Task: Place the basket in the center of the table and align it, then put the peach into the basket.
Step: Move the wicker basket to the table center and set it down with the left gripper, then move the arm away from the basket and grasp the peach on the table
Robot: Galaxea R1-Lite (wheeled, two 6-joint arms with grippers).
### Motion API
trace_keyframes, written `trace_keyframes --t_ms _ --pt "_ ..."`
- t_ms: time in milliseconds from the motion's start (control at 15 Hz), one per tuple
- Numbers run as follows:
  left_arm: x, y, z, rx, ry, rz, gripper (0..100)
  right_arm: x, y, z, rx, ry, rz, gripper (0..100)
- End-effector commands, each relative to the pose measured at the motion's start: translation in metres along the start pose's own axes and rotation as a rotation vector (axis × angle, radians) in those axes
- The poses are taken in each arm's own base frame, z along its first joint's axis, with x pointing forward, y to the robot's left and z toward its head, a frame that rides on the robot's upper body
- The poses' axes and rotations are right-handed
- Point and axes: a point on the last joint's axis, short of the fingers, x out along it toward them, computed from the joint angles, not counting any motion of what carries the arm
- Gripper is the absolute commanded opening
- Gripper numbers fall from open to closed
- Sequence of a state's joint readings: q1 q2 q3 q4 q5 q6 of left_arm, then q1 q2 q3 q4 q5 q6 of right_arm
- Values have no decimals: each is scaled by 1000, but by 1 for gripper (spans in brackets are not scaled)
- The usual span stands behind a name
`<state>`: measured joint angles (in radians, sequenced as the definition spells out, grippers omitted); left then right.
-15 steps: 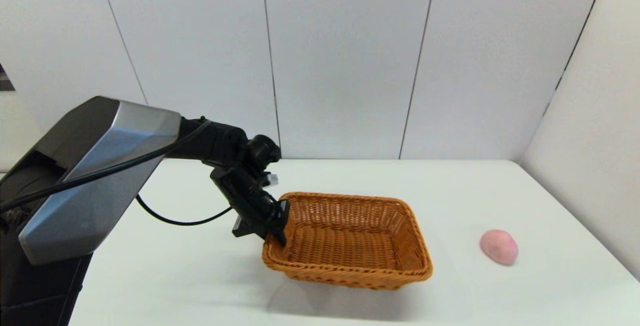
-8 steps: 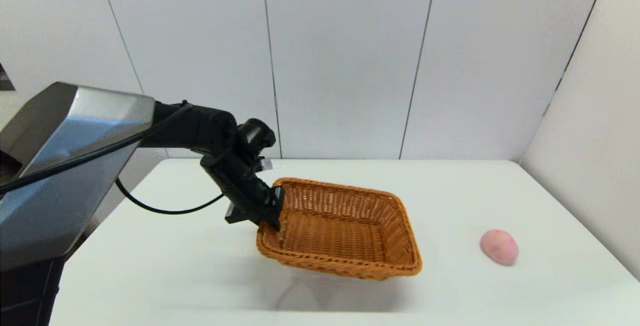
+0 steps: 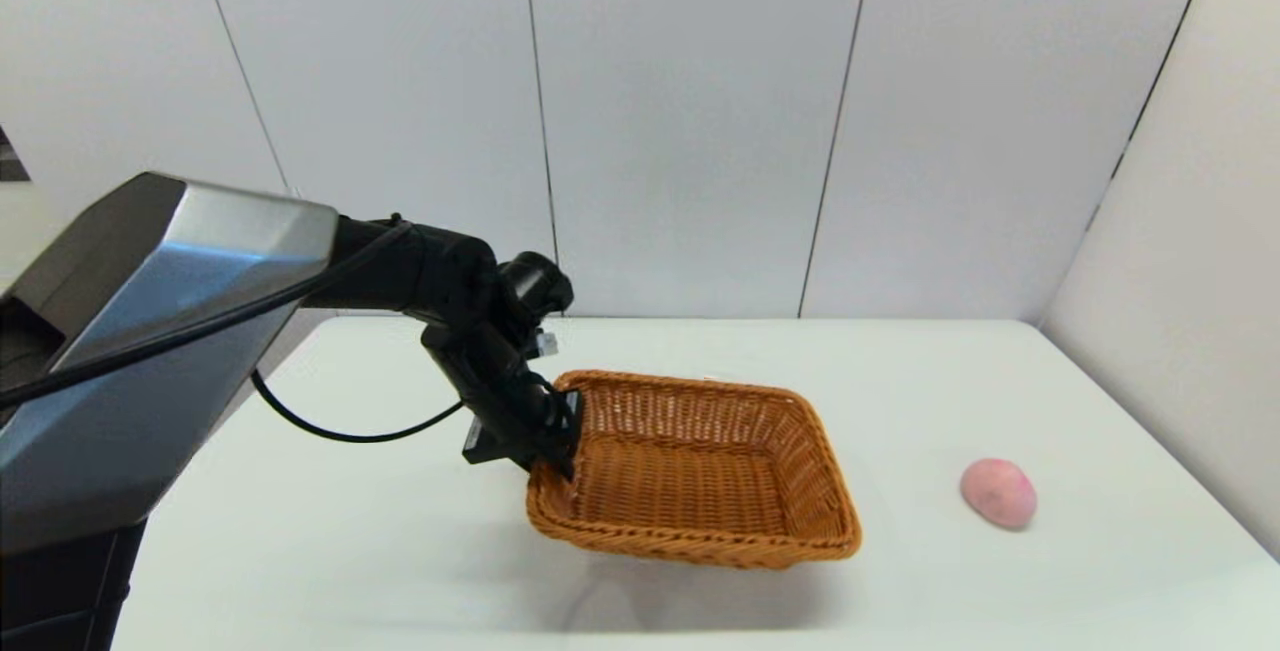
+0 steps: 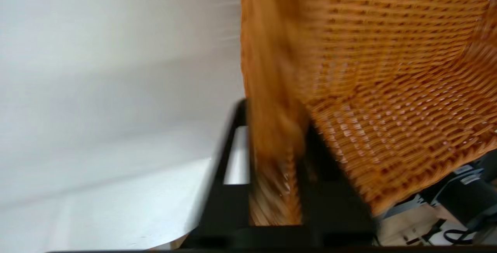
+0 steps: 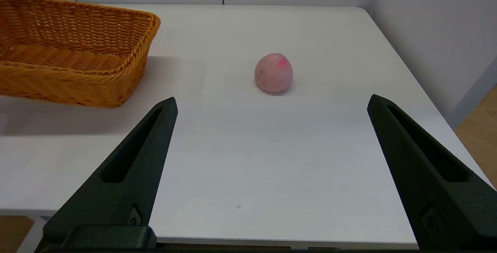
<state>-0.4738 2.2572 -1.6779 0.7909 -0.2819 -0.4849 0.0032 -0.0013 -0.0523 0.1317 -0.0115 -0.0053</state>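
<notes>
The basket (image 3: 700,471) is a rectangular piece of orange-brown wicker with sloping sides and a thick braided rim that flares outward. It is near the middle of the table (image 3: 350,551), tilted, its left end raised off the surface and a soft shadow spread under it. Nothing lies inside it; the woven floor is bare.

The left gripper (image 3: 556,443) is clamped on the rim at the basket's left end, one finger outside the wall and one inside. In the left wrist view the rim (image 4: 271,136) runs between the two black fingers (image 4: 229,159), but the weave there is smeared and its detail is hard to make out.

The peach (image 3: 998,493) is small, smooth and pale pink, with a darker pink blotch on its skin. It sits on the table well to the right of the basket, apart from it.

The right gripper (image 5: 271,113) hangs near the table's front edge, spread wide and holding nothing, pointed toward the peach. This arm does not show in the head view. The basket's left part is cut off in the right wrist view.
</notes>
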Motion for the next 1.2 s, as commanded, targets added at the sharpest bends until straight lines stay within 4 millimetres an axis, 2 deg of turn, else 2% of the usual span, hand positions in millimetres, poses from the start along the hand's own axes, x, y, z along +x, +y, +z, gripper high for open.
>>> trace_keyframes --t_ms 67,200,333,533,600,733,867,933,1000,1067,1133,1200 --pt "12 -4 -2 3 28 11 100 0 0 0 -1 0 2 100" --pt "12 -4 -2 2 28 17 100 0 0 0 -1 0 1 100" --pt "-8 -7 -3 14 -25 1 100 0 0 0 -1 2 -1 100" --pt "-60 -10 -2 34 -173 -31 100 0 0 0 -1 -1 1 100" --pt "-81 -7 -5 29 -233 -19 100 0 0 0 2 -3 -1 100" --pt "-131 14 -19 30 -328 -15 100 0 0 0 2 -3 -4 100" --pt "-183 35 -53 6 -387 13 100 0 0 0 4 -3 -2 100" --pt "-203 45 -78 -2 -426 34 100 0 0 0 4 -3 -4 100" --pt "-219 56 -116 1 -481 74 100 0 0 0 4 -3 -4 100" --pt "-223 60 -132 8 -502 90 100 0 0 0 4 -1 -6 100" --pt "-225 73 -181 16 -572 108 100 0 0 0 4 -1 -6 100" --pt "-221 82 -213 25 -631 111 100 0 0 0 4 -1 -4 100"
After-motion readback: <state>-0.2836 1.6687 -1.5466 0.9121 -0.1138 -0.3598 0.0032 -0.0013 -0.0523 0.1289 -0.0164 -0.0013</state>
